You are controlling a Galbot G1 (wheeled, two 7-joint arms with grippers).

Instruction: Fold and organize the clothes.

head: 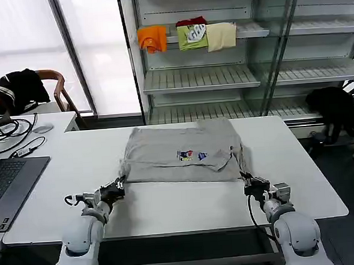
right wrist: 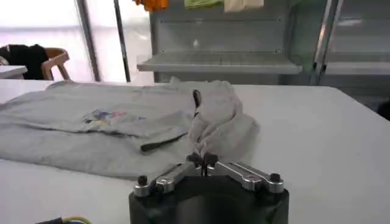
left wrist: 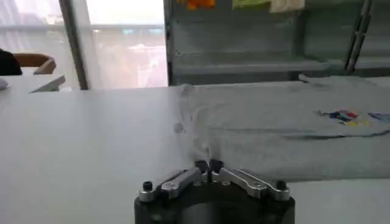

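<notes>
One of the clothes, a light grey shirt (head: 166, 154) with a small multicoloured chest print (head: 190, 155), lies spread across the middle of the white table (head: 187, 204). My left gripper (head: 117, 187) is shut on the shirt's near left corner, and in the left wrist view a thin peak of the shirt (left wrist: 274, 128) runs into that gripper (left wrist: 208, 165). At the near right corner my right gripper (head: 250, 184) is also shut on the cloth. The right wrist view has a bunched fold of the shirt (right wrist: 122, 131) rising from the closed gripper (right wrist: 202, 161).
A laptop (head: 6, 185), a mouse (head: 43, 128) and cables (head: 11, 127) lie on the desk at the left. Behind it is a chair draped with a black garment (head: 19, 88). Orange, green and cream garments (head: 189, 35) hang on the shelves behind the table. Another black garment (head: 335, 108) sits at the right.
</notes>
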